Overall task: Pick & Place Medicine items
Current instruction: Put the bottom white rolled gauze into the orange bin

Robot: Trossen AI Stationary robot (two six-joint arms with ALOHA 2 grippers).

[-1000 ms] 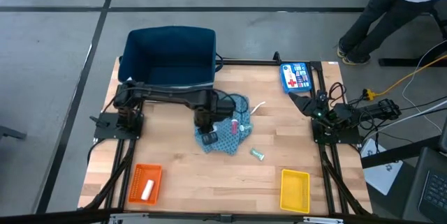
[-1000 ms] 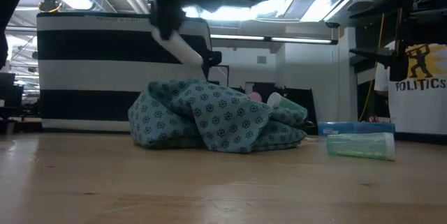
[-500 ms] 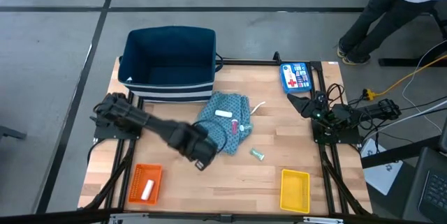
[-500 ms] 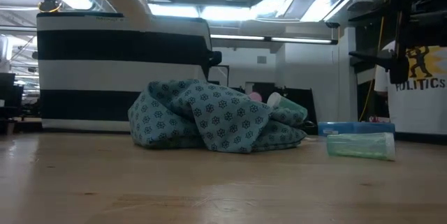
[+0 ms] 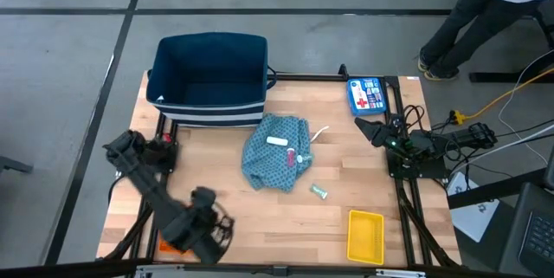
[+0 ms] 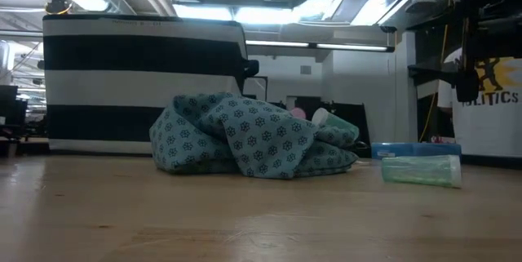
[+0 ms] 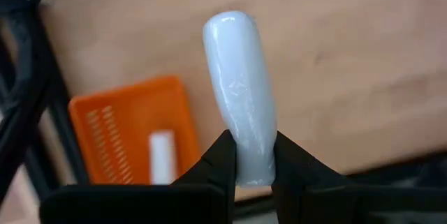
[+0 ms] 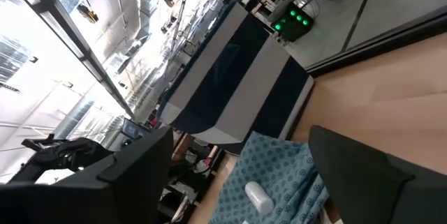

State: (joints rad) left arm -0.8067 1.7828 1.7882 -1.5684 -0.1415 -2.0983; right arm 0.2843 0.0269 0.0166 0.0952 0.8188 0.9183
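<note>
My left gripper (image 5: 206, 231) hovers at the table's near left beside the orange tray (image 5: 176, 245), shut on a white tube (image 7: 239, 91). The tray (image 7: 126, 133) has another white tube (image 7: 162, 155) lying in it. The teal cloth (image 5: 275, 153) bears a white tube (image 5: 277, 141) and a pink-red piece (image 5: 303, 157). A thin white stick (image 5: 320, 131) lies by the cloth's far right edge. The pale green piece (image 5: 319, 191) lies on its side on the wood. My right gripper (image 5: 370, 127) waits open at the right edge. My left gripper pinches the white tube by one end (image 7: 251, 165) between its two fingers (image 7: 222, 155). The tube runs on past the fingertips, in line with the fingers. It is lifted clear above the table, beside the orange tray.
A dark blue bin (image 5: 210, 77) with a striped wall stands at the far left. The flat blue box with a red cross (image 5: 366, 94) lies at the far right. A yellow tray (image 5: 364, 235) sits near the right. A person's legs (image 5: 472, 18) show beyond the far right corner.
My left arm has swung from over the teal cloth toward the table's near left corner, carrying the white tube, and now hangs by the orange tray. Its leaving has uncovered a white tube lying on the cloth. The cloth has kept its place.
</note>
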